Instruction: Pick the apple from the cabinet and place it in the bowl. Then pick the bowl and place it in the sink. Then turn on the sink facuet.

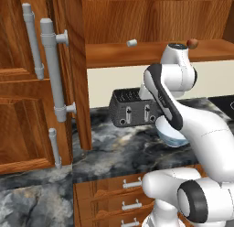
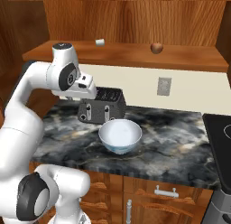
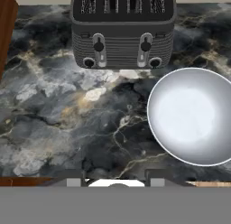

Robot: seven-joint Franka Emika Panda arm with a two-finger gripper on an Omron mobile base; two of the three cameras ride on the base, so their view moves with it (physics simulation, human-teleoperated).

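My end effector (image 3: 115, 175) hangs above the dark marbled counter (image 3: 67, 128), looking straight down on it. Its finger tips (image 3: 73, 180) barely rise at the lower edge of the hand view, so I cannot tell how wide they stand; nothing shows between them.

The apple (image 2: 156, 48) sits on the open shelf of the cabinet (image 1: 41, 107), well above and to the right of my hand in the right base view, and apart from a small pale grey cylinder (image 2: 99, 42) further left on the same shelf. The cabinet door (image 1: 27, 130) with its long grey bar handles (image 1: 54, 70) stands open at the left.

The bowl (image 2: 120, 135) rests upright on the counter just in front of the black toaster (image 2: 103, 105), near it but not touching. A dark cooktop (image 2: 219, 137) lies at the counter's right end, and wooden drawers (image 1: 123, 198) run below.
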